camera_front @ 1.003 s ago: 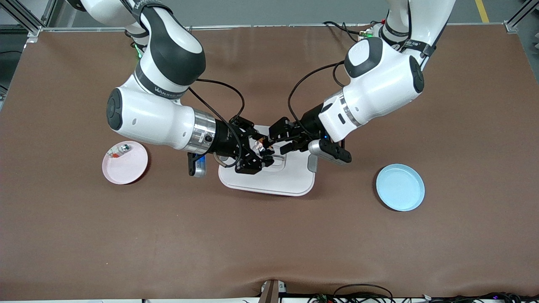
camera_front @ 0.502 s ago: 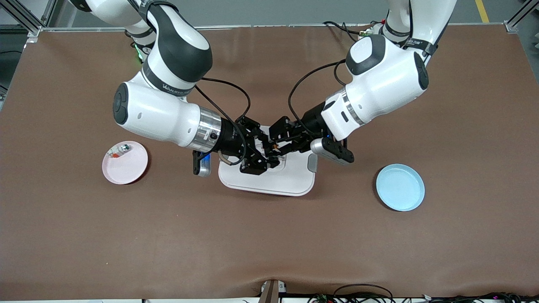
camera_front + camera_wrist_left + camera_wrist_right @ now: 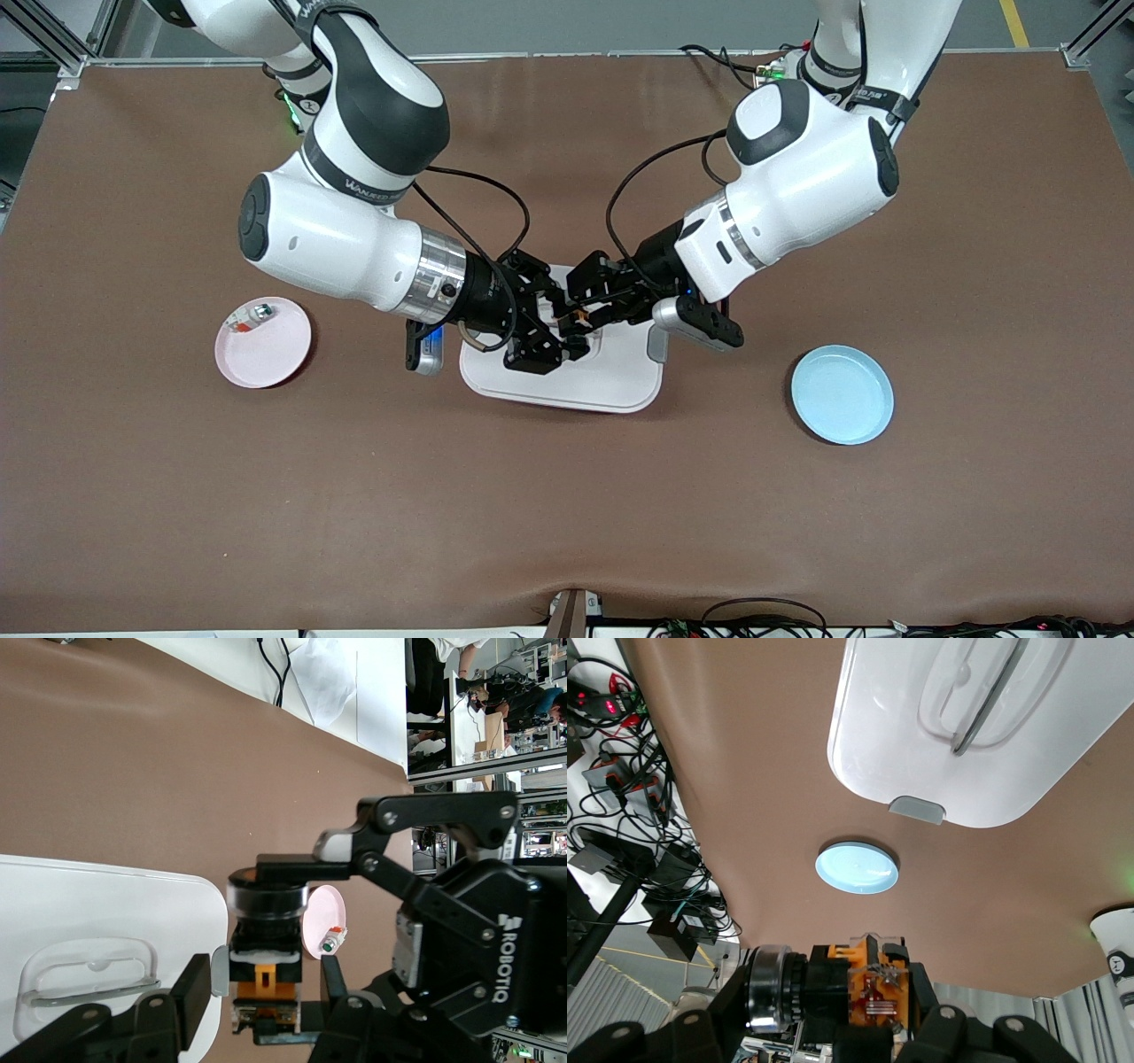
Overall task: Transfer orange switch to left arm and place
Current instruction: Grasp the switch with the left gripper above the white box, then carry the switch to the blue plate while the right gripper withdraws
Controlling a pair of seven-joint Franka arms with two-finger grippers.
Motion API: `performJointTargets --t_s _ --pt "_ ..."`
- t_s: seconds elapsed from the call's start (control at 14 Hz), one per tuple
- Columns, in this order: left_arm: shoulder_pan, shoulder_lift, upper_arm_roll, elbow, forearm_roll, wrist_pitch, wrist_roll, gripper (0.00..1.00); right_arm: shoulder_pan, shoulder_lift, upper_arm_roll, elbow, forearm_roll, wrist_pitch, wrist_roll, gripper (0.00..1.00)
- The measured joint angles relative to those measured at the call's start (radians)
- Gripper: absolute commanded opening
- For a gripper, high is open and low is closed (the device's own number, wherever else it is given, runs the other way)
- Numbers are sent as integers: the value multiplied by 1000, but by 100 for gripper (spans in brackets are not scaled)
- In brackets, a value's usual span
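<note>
- Orange switch (image 3: 578,315), blocky with a round black collar, sits between both grippers above the box (image 3: 602,377).
- Right gripper (image 3: 556,330) clamps it; left gripper (image 3: 592,306) is closing on its body too.
- Box: smooth white plastic, rounded corners, directly beneath both.

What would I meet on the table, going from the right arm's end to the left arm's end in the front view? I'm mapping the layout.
Pink plate holding a small silver-and-red item → white box, with the orange switch held above it → blue plate.
</note>
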Motion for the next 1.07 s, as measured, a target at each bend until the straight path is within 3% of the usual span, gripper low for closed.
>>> performJointTargets --t_s 0.29,0.43,0.72,1.0,1.07 --pt "0 5 0 0 0 0 0 49 8 10 0 7 0 20 11 0" --pt "0 9 0 0 0 0 0 40 11 16 0 10 0 23 12 0" --pt "0 12 1 0 6 1 14 1 12 22 -2 18 0 22 14 0" --pt "0 12 1 1 7 1 21 0 12 22 -2 20 0 24 15 0" --pt "0 12 1 2 7 1 23 0 12 22 -2 20 0 24 15 66"
